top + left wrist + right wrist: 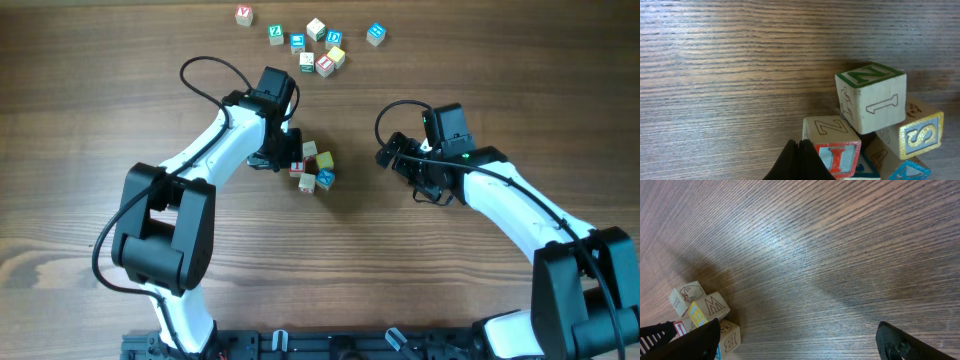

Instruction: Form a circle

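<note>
The circle is a tight little cluster of wooden letter cubes [313, 167] at mid-table. My left gripper [289, 160] sits right against its left side. In the left wrist view that gripper [799, 161] is shut with nothing in it, its tips touching the red-framed "I" cube [839, 156]. Behind it stand a green "N" cube [871, 97], a yellow-framed "S" cube [920, 135] and a blue-edged cube [905, 171]. My right gripper [392, 156] hovers to the right of the cluster, open and empty [797, 345]; the cubes [702, 309] show by its left finger.
A loose scatter of several similar letter cubes [312, 44] lies at the table's far edge, with one red-lettered cube [244, 14] furthest left. Both arms' cables loop above the wrists.
</note>
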